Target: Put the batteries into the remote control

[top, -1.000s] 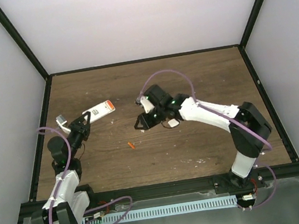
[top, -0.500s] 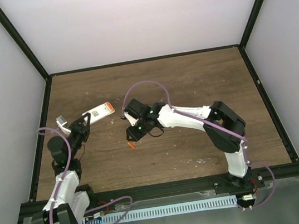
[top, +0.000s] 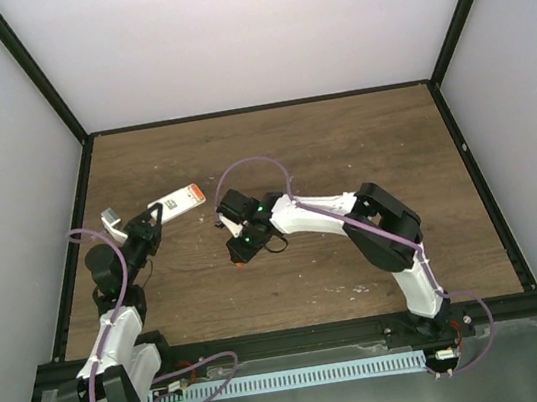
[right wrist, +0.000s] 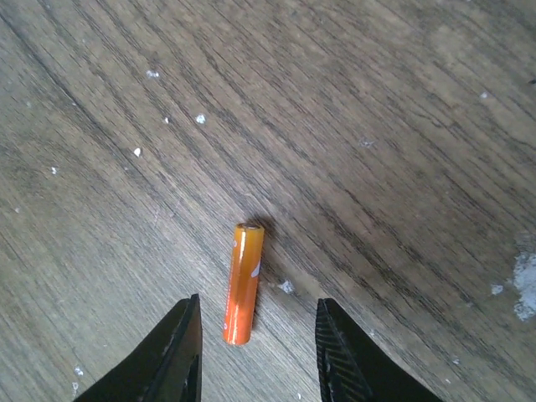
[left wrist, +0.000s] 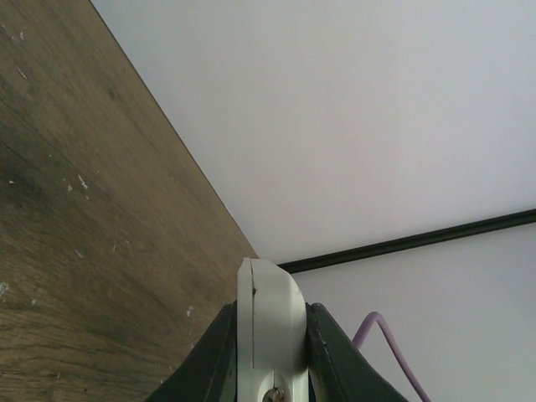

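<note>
One orange battery (right wrist: 244, 283) lies flat on the wooden table. In the top view it (top: 238, 259) is mostly covered by my right gripper (top: 238, 250). In the right wrist view the right gripper (right wrist: 260, 356) is open, its jaws low on either side of the battery's near end and not touching it. My left gripper (top: 151, 224) is shut on the white remote control (top: 177, 202) and holds it off the table at the left. An orange patch shows at the remote's far end. The left wrist view shows the remote's edge (left wrist: 268, 322) clamped between the fingers. No second loose battery is in view.
A small white mount sits on the left arm's wrist. Pale specks dot the table (top: 342, 150). Black frame rails border the table on the left, back and right.
My right arm has swung left and come down over the battery on the table. The left arm and the remote have not moved.
</note>
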Robot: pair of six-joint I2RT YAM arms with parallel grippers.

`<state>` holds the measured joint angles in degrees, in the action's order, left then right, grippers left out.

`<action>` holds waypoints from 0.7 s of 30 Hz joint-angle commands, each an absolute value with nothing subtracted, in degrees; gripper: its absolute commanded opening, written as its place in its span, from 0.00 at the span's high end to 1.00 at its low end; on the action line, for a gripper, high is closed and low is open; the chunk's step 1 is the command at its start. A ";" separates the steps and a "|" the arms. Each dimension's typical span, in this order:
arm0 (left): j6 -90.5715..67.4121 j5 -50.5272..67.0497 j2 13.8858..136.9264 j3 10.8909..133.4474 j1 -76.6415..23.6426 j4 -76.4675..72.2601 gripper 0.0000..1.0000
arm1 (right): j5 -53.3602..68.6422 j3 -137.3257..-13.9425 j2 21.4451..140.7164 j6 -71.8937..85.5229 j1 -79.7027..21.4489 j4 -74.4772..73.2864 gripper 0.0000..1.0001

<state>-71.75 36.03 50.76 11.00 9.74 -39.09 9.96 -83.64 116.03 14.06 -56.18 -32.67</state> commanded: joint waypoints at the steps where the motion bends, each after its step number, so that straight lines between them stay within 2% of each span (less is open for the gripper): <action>1: -71.02 35.42 50.76 10.89 10.03 -40.24 1.00 | 9.90 -86.22 117.27 13.47 -56.91 -33.95 0.70; 21: -71.01 34.79 49.25 10.71 10.11 -36.95 1.00 | 5.51 -89.99 121.21 9.66 -60.07 -39.45 0.72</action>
